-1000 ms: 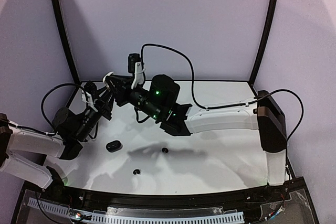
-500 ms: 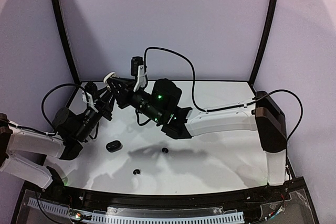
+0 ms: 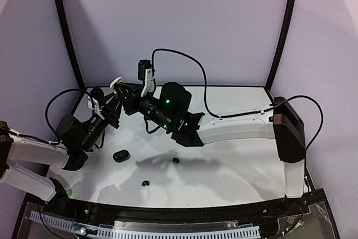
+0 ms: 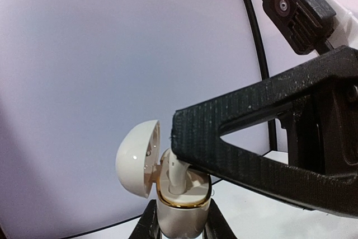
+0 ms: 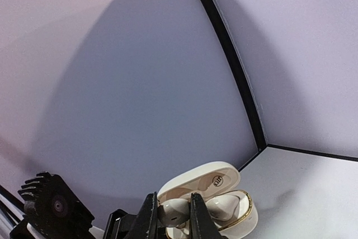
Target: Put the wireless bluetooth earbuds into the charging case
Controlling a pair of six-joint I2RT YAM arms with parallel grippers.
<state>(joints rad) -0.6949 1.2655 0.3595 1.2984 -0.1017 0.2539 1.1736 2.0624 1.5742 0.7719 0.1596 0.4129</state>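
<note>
1. White charging case (image 4: 182, 211), gold-rimmed. It was held upright in the air above the far left part of the surface (image 3: 235, 166), with its lid (image 4: 137, 158) swung open. The left arm (image 3: 33, 158) carried it. The left jaws were closed narrowly on the lower body of the case, one finger on either side.

2. White earbud (image 5: 173, 212), short-stemmed. It was pinched between the right jaws, which were drawn nearly together on it. The right arm (image 3: 240, 127) reached across from the right side to the case. The earbud sat at the open mouth of the case, its stem (image 4: 178, 174) pointing down inside the gold rim.

3. A second pale rounded piece (image 5: 222, 205) lay within the rim beside the held earbud. It was too indistinct to name.

4. Black case (image 3: 120, 155), oval. It rested on the near left of the surface, apart from both arms.

5. Black earbuds, two, lying loose on the surface. One (image 3: 175, 160) lay near the middle, to the right of the black case. The other (image 3: 146, 183) lay nearer the front edge, between the two and apart from both.
</note>
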